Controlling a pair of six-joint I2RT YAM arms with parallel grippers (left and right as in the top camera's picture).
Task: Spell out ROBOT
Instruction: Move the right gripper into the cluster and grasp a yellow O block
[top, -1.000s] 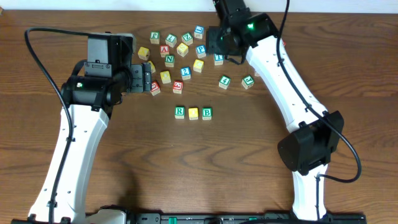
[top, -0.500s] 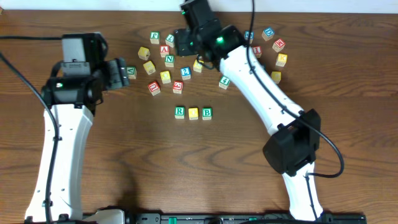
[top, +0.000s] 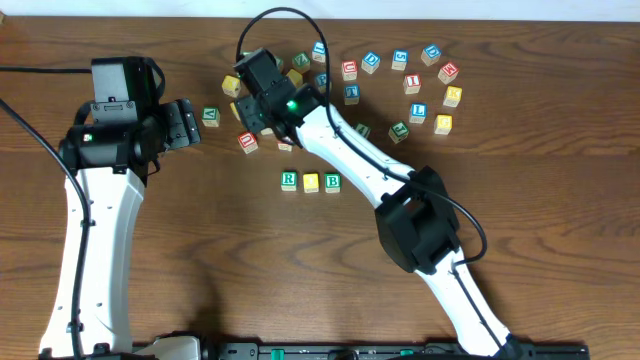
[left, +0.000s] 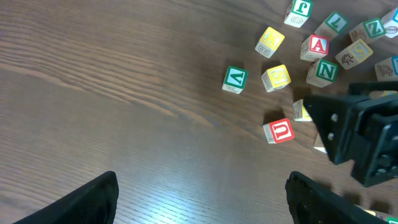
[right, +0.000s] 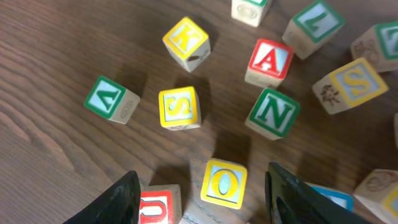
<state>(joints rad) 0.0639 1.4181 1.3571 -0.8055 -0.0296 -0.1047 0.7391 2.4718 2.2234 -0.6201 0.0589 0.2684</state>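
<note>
On my right wrist feed the right gripper (right: 208, 198) is spread wide, fingers at the lower left and lower right of the frame. The yellow O (right: 222, 182) sits on the surface (right: 56, 155) between them, and neither finger touches it. Above it I read a green N (right: 273, 112), a red A (right: 269, 61) and a yellow S (right: 179, 107). A red U (right: 155, 205) lies at the bottom edge. Overhead, at centre frame, R (top: 289, 181), a yellow block (top: 311, 182) I cannot read, and B (top: 332, 182) stand side by side. The left gripper (left: 199, 205) is spread too, gripping nothing, over bare wood left of the pile.
</note>
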